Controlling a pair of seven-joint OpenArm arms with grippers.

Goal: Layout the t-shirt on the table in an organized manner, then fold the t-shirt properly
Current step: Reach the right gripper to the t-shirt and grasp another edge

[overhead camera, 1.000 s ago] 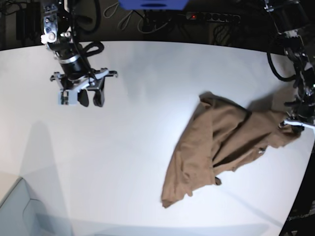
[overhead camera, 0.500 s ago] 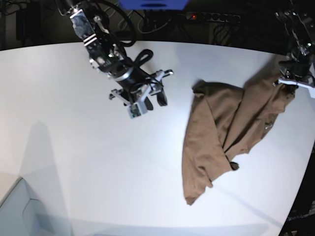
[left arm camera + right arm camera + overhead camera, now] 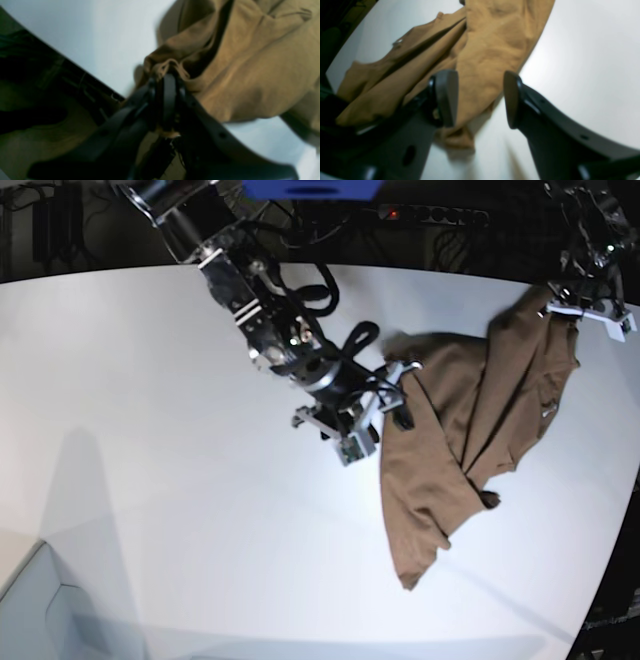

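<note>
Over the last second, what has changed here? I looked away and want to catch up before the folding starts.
The right gripper swept from the table's far left across to the t-shirt's near edge, jaws open over the cloth. The left gripper, shut on a bunch of the shirt, hauled it up toward the table's back edge, dragging the shirt along. The shirt is still crumpled and unfolded.

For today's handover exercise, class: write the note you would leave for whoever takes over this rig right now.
Left gripper: shut on the t-shirt, pinching a bunched edge near the table's far edge.
Right gripper: open, fingers apart just above the shirt's other side, holding nothing.
T-shirt: crumpled and twisted, hanging from the left grip, the rest lying on the table.
Done: one edge grasped.
Left: grasp with the right, spread flat, then fold.
</note>
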